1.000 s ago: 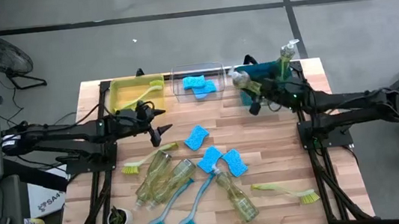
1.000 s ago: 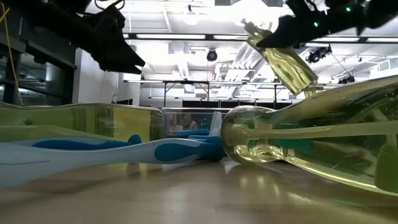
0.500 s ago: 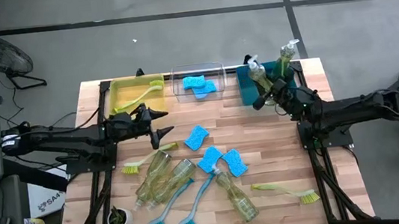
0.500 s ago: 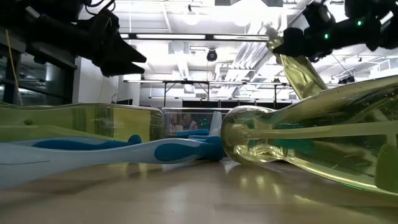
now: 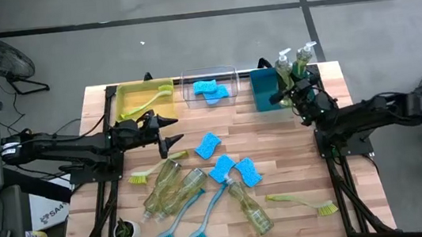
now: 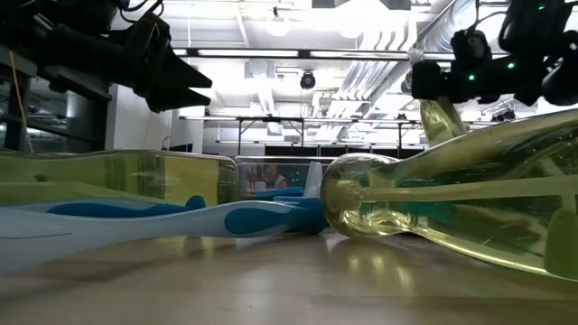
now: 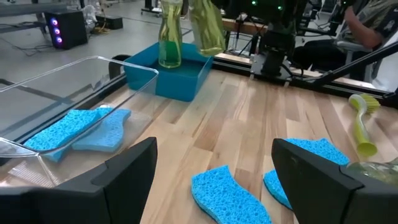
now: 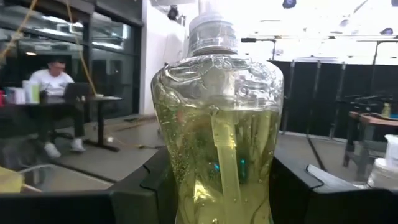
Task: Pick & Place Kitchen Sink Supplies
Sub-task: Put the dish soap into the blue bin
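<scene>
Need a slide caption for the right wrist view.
Right gripper holds a soap bottle upright between its fingers, a person seated at a desk behind.

Left arm stretched in from its own side, low and level, left end effector (image 5: 166, 133) poised above the desk (image 5: 279, 158) with fingers spread wide, holding nothing. Right arm reaching toward the far edge from its own side, right end effector (image 5: 292, 92) raised, fingers clamped around a soap bottle (image 8: 216, 134) kept upright.
</scene>
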`<action>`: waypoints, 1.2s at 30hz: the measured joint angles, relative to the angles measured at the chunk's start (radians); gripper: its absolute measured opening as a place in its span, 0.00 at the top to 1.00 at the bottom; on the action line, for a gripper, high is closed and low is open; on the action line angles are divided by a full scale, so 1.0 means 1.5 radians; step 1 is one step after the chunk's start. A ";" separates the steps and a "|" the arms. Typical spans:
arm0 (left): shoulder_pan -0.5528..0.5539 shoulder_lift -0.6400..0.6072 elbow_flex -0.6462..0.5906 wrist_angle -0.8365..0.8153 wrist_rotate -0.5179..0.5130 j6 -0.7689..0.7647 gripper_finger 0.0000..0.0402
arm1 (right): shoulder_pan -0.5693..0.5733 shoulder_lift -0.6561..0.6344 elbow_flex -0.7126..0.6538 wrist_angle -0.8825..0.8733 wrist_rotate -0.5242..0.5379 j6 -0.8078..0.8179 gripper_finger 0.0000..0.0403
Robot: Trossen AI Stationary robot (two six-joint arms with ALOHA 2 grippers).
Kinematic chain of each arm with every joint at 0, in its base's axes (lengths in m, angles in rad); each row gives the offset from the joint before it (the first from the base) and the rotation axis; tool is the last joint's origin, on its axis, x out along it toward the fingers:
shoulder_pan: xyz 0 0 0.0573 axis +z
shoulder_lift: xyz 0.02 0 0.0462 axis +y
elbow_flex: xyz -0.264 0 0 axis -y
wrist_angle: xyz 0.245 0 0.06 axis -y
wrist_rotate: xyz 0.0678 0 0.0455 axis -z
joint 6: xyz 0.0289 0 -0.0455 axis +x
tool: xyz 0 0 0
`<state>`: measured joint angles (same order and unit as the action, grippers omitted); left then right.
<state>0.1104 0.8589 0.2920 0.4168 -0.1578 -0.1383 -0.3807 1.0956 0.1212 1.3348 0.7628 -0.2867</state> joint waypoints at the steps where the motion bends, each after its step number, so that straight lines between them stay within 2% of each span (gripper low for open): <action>1: 0.000 0.000 0.000 0.000 0.000 0.000 0.22 | -0.009 0.016 0.005 0.020 -0.007 -0.001 0.58; 13: 0.000 0.000 0.000 0.000 0.001 0.002 0.22 | -0.138 0.224 0.050 0.151 -0.042 0.053 0.58; 23: 0.000 0.001 0.000 -0.004 0.001 0.003 0.22 | -0.202 0.323 0.122 0.156 -0.082 0.076 0.58; 36: 0.000 0.001 0.000 -0.005 0.001 0.005 0.22 | -0.272 0.413 0.153 0.155 -0.064 0.118 0.58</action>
<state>0.1106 0.8600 0.2920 0.4090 -0.1566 -0.1311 -0.7891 1.7144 0.3508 1.5673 0.6662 -0.1093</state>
